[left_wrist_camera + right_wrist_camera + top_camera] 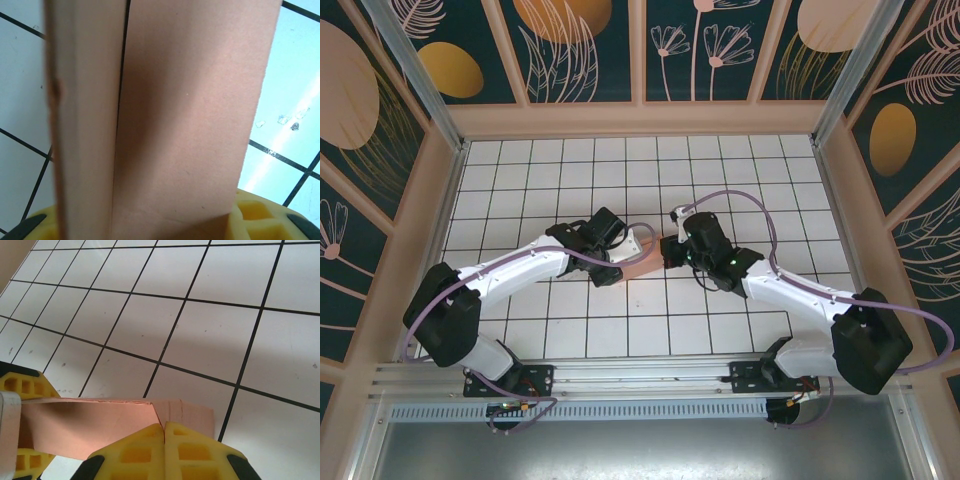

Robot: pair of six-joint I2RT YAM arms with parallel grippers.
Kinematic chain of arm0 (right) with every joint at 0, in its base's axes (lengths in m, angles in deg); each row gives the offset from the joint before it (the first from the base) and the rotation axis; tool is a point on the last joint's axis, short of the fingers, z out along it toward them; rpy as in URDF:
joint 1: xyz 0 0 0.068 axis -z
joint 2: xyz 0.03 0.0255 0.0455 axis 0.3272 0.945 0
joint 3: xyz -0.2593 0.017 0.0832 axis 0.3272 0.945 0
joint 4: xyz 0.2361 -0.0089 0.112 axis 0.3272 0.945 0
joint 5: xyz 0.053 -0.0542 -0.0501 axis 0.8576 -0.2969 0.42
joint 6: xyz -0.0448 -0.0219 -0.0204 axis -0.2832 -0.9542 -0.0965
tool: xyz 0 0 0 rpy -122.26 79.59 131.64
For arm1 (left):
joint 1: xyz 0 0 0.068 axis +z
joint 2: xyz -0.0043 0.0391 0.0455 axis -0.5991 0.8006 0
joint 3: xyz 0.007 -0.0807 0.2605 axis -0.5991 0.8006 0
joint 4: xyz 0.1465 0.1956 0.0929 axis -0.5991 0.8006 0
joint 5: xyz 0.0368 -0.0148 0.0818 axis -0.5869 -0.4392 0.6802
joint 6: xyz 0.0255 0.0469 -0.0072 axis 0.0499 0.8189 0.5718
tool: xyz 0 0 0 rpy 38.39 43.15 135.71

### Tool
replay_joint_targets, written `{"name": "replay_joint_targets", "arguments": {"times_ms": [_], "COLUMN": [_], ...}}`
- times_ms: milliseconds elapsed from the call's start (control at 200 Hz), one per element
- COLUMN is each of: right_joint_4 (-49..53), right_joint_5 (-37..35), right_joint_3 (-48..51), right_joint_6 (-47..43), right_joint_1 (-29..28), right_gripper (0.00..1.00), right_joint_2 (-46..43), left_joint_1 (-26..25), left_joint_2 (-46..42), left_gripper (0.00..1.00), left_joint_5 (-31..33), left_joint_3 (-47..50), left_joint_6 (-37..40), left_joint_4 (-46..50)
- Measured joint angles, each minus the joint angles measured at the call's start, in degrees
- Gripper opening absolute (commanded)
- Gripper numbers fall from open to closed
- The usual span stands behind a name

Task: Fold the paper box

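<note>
**Meeting at a salmon-pink paper box (642, 262) in the middle of the worktop (570, 170)**

From above, the left gripper (620, 242) and the right gripper (669, 252) face each other over the white, black-lined tiles. The paper box lies between them, its left end at the left gripper and its right end at the right one. In the right wrist view, that gripper's yellow fingers (200, 455) are pressed together, pinching the thin card at a crease. A flat pink panel runs off to the left above the tiles. In the left wrist view, two tall card panels stand close to the lens with a dark slit between them. The left gripper's yellow fingers (265, 220) sit at either side of the card's base, but whether they are squeezing it cannot be told. Whether the box rests on the tiles or hangs just above them is also unclear
</note>
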Motion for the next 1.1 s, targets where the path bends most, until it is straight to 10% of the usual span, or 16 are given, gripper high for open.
{"name": "replay_joint_targets", "arguments": {"times_ms": [736,1101], "right_joint_4": [-5.75,-5.01], "right_joint_5": [-1.38,-2.89], "right_joint_3": [4.83,4.24], "right_joint_6": [-0.37,-1.88], "right_joint_1": [-0.92,-2.97], "right_gripper": [0.00,0.00], "right_joint_2": [-1.49,-0.26], "left_joint_1": [-0.07,-0.04], "left_joint_2": [-0.07,-4.50], "left_gripper": [0.40,0.74], "left_joint_5": [0.22,0.72], "left_joint_3": [0.02,0.83], "left_joint_6": [0.35,-2.73], "left_joint_4": [-0.02,-3.78]}}
